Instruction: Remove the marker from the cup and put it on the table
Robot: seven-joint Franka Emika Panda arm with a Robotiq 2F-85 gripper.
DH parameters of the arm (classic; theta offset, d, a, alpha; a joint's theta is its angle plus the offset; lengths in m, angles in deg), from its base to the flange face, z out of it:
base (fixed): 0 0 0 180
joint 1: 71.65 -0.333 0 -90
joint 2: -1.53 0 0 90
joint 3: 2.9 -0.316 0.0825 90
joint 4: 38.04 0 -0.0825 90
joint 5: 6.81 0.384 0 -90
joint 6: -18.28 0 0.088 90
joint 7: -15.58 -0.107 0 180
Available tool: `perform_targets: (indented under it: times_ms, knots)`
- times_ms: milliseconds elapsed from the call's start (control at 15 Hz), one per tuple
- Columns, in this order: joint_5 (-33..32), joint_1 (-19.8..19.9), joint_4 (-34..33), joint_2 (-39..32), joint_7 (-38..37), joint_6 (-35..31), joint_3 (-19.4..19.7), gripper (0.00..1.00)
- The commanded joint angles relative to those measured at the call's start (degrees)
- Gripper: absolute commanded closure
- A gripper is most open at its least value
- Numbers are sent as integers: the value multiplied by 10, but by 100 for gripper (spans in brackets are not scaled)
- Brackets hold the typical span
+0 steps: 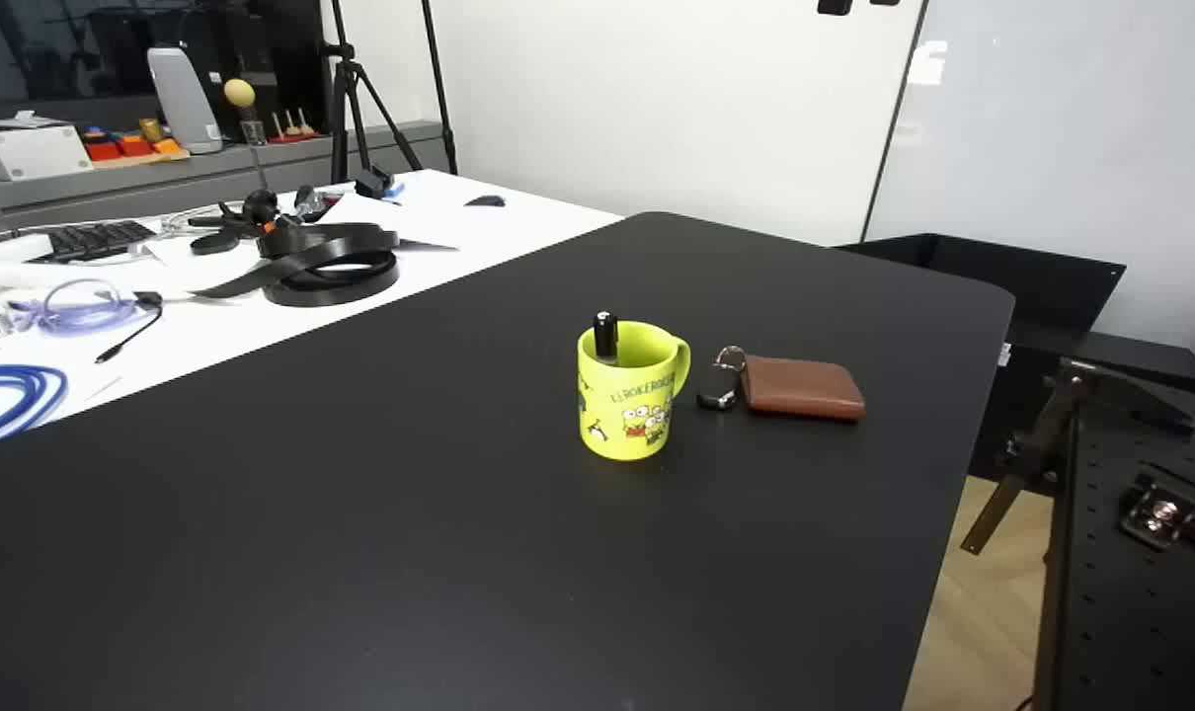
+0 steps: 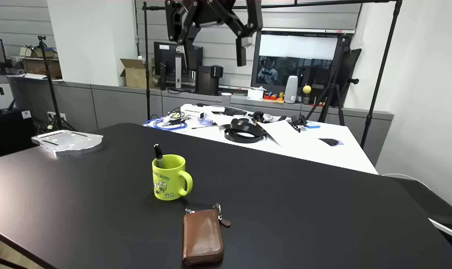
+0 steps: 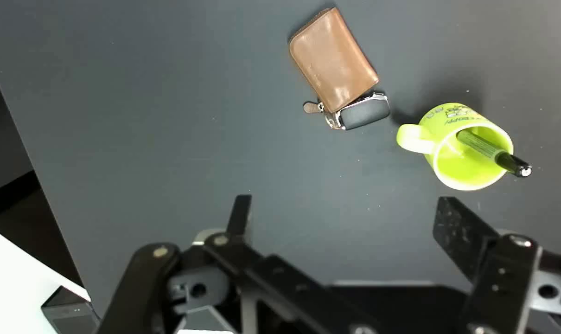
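The yellow-green cup (image 1: 622,420) stands upright on the black table (image 1: 360,563). The cup also shows in an exterior view (image 2: 168,183) and in the wrist view (image 3: 447,118). The dark marker (image 1: 605,338) leans inside the cup, its black end above the rim. The marker also shows in an exterior view (image 2: 158,152) and in the wrist view (image 3: 482,144); its lower end is hidden in the cup. My gripper (image 2: 215,56) is open and empty, high above the table. In the wrist view the cup lies ahead of the right finger of my gripper (image 3: 343,213).
A brown wallet (image 1: 805,388) with a metal clasp and a dark fob lies close to the cup on its handle side. A flat metal plate (image 2: 71,142) rests at the table's far left. A white table (image 2: 312,153) with cables and black straps adjoins the black table.
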Motion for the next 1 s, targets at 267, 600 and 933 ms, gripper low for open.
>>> perform_targets:
  times_ms: [267,600,933]
  knots:
    - [0,0,-1,0,0,1,0,0]
    - [0,0,-1,0,0,1,0,0]
    - [-23,-3,-3,-30,-26,-18,-25,0]
